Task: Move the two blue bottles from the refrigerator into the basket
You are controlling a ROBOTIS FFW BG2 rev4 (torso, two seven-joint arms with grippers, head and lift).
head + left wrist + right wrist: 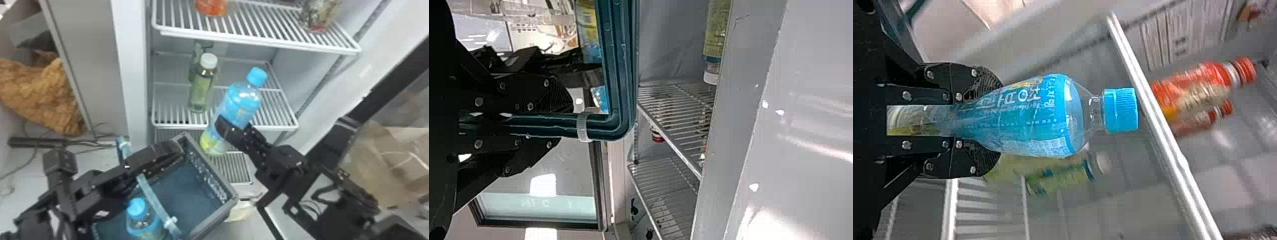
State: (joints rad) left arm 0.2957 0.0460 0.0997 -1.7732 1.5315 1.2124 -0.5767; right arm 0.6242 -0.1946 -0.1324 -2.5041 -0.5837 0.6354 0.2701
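Observation:
My right gripper [235, 127] is shut around the lower half of a blue bottle [241, 102], held tilted in front of the fridge's middle shelf, cap up. In the right wrist view the fingers of the right gripper [988, 122] grip both sides of the blue bottle [1028, 117]. The other blue bottle [145, 225] stands inside the basket [209, 178], near its left part beside a handle. My left gripper [178, 148] is clamped on the basket's rim; the left wrist view has the left gripper [561, 122] shut on the teal basket edge [621, 65].
Green bottles [201, 89] stand on the middle shelf [274, 127], left of the held bottle. The upper shelf [255, 41] carries an orange-red bottle [212, 6] and another container [319, 14]. The fridge's left wall edge [126, 70] rises behind the left arm.

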